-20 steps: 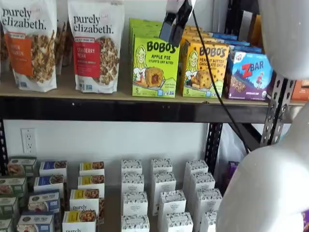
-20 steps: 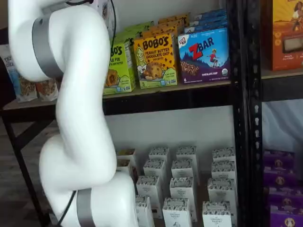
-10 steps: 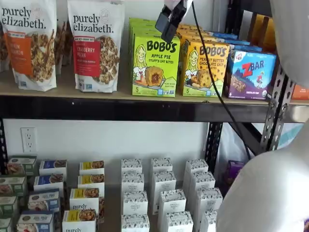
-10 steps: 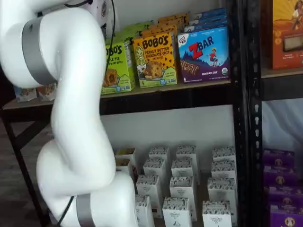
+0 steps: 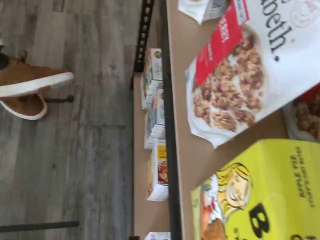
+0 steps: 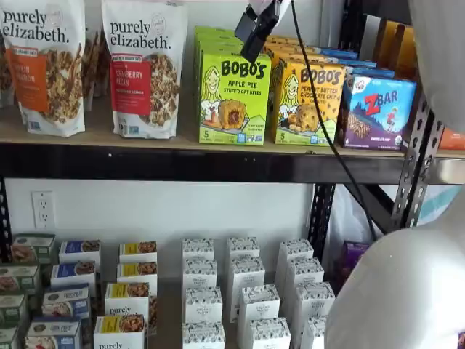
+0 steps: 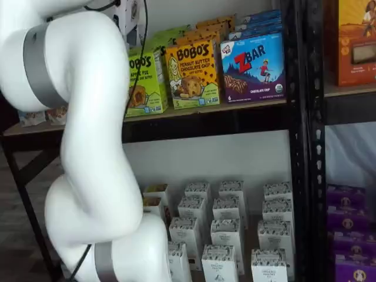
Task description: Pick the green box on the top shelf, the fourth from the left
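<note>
The green box (image 6: 234, 102) is lime-green, marked "BOBO'S Apple Pie", and stands upright at the front of a row on the top shelf (image 6: 182, 142). It also shows in a shelf view (image 7: 144, 79), half hidden by the arm, and in the wrist view (image 5: 260, 195). My gripper (image 6: 252, 51) hangs from the view's top edge, in front of the box's upper right corner. Its black fingers show side-on, with no plain gap and nothing held. In a shelf view only its white body (image 7: 126, 14) shows.
Two Purely Elizabeth granola bags (image 6: 144, 69) stand left of the green box. A yellow-orange Bobo's box (image 6: 309, 105) and a blue ZBar box (image 6: 378, 113) stand to its right. Small white boxes (image 6: 240, 291) fill the lower level. The white arm (image 7: 88, 147) blocks much of one view.
The gripper has risen slightly in front of the green box's top. The arm has shifted a little sideways. The boxes have not moved.
</note>
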Tool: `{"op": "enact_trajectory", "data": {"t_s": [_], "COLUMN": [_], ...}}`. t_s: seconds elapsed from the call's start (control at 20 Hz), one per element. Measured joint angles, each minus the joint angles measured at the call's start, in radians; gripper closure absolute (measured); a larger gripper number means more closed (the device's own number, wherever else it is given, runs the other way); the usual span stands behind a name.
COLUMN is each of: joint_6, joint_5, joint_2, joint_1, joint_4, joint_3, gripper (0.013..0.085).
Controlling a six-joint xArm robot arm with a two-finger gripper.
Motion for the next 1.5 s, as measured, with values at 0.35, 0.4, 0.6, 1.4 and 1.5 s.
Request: {"op": "enact_trajectory", "data": {"t_s": [0.35,0.4,0.6,1.4,1.5], "joint_6": [-0.037,-0.041,-0.055,-0.061,-0.058], "joint_5": [-0.034,-0.033,-0.033,-0.009,-0.002], "joint_2": [0.044,0.053,0.083,0.144,0.15], "joint_1": [-0.03,-0.033,-0.041,-0.026,-0.02], "joint_4": [-0.005,-0.008,-0.02,-0.109,-0.123], "joint_3": [-0.022,-0.029,-0.048,-0.083,-0.086], "gripper": [0.013,0.013,0.013,0.013,0.013]}}
